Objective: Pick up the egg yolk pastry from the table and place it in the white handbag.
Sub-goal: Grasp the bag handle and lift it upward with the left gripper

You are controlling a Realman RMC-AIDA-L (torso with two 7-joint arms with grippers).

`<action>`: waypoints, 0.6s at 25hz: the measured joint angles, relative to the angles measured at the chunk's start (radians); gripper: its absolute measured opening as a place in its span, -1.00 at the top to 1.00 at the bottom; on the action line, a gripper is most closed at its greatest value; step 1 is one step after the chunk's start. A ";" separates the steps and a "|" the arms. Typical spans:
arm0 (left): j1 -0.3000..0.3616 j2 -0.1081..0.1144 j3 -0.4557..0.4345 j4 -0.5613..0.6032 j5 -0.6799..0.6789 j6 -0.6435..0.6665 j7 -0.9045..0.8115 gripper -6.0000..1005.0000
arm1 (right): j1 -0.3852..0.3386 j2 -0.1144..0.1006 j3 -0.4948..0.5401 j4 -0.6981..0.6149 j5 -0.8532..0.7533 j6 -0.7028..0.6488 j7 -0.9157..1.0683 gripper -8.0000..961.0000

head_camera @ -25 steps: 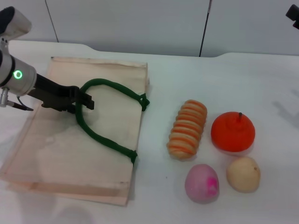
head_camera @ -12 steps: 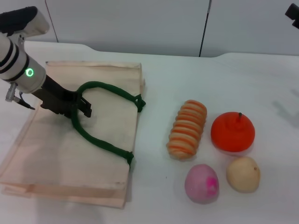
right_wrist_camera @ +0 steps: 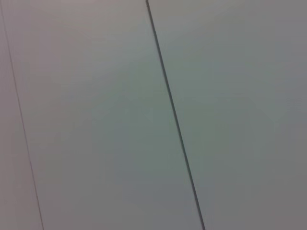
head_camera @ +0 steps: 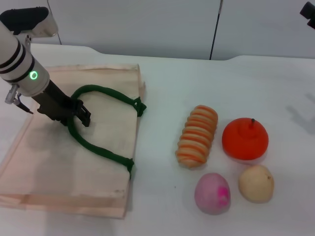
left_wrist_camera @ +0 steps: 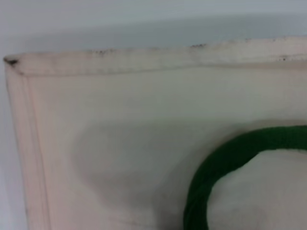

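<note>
The egg yolk pastry (head_camera: 256,183), a pale cream-tan ball, lies on the table at the front right, beside a pink-purple ball. The white handbag (head_camera: 59,167) lies flat on the left, its green rope handle (head_camera: 98,150) looped on top. My left gripper (head_camera: 78,114) is over the bag's middle, part open around the handle's left bend. The left wrist view shows the bag's fabric (left_wrist_camera: 120,120) and a curve of the handle (left_wrist_camera: 225,163). Only a dark part of my right arm (head_camera: 309,14) shows at the top right edge, raised far from the table.
An orange-striped ridged bread (head_camera: 198,135) lies right of the bag. An orange fruit (head_camera: 245,138) sits right of it, and the pink-purple ball (head_camera: 212,192) lies in front. The right wrist view shows only a grey panelled wall (right_wrist_camera: 153,115).
My left gripper has moved left with its fingers part open around the handle, and the handbag has slid left with it, away from the bread. The food items have not moved.
</note>
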 joint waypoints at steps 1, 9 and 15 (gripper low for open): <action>-0.002 0.000 0.000 0.000 0.007 -0.003 -0.002 -0.29 | 0.000 0.001 0.001 0.000 0.000 0.000 0.000 -0.75; -0.010 0.000 0.000 0.005 0.028 -0.019 -0.001 -0.02 | 0.000 0.002 0.002 -0.001 0.000 0.008 0.000 -0.75; -0.009 0.000 0.000 0.035 0.070 -0.063 -0.020 0.25 | 0.005 0.006 0.002 -0.001 0.001 0.010 0.000 -0.75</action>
